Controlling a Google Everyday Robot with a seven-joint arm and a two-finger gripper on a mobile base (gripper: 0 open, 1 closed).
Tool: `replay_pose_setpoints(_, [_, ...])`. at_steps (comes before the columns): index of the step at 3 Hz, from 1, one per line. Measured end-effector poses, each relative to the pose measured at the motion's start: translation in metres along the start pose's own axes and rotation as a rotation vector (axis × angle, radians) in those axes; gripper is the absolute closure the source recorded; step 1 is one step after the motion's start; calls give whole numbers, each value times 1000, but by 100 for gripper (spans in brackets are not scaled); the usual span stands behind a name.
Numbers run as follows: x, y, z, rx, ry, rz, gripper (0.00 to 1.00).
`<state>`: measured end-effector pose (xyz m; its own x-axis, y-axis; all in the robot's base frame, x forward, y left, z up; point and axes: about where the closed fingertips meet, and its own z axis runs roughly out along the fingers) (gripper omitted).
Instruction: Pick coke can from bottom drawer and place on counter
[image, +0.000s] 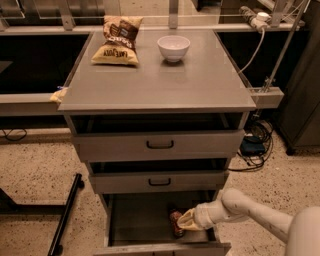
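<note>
The coke can (175, 223) is sitting in the bottom drawer (137, 220), on the grey floor towards its right side and near the front wall. It seems to be lying on its side, with its long axis running front to back. The dim light inside the drawer is making that hard to confirm, and the markings on the red body are not showing clearly.

The hand (185, 221) is reaching into the same drawer from the right and pressing against the can's right side, covering that side. Whether the hand is apart or clamped on the can cannot be told, because its pale yellowish tip is blending into one shape at the can. The arm (250, 212) is slanting down from the lower right corner, where the edge is cutting it off.

The bottom drawer is standing pulled out, with its front running off the lower edge. The middle drawer (160, 181) and top drawer (160, 145) above it are overhanging and shading its back part. On the desk (160, 85), a chip bag (116, 40) and a white bowl (173, 47) are resting near the far edge, well apart from the can.
</note>
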<state>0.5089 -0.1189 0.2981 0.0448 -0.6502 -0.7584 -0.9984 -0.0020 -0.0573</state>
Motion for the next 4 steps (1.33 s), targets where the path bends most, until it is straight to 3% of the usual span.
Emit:
replay_pose_setpoints(1, [14, -19, 11, 24, -11, 2, 82])
replay_pose_setpoints(2, [14, -20, 9, 26, -10, 2, 58])
replay_pose_setpoints(4, [46, -22, 53, -21, -25, -122, 12])
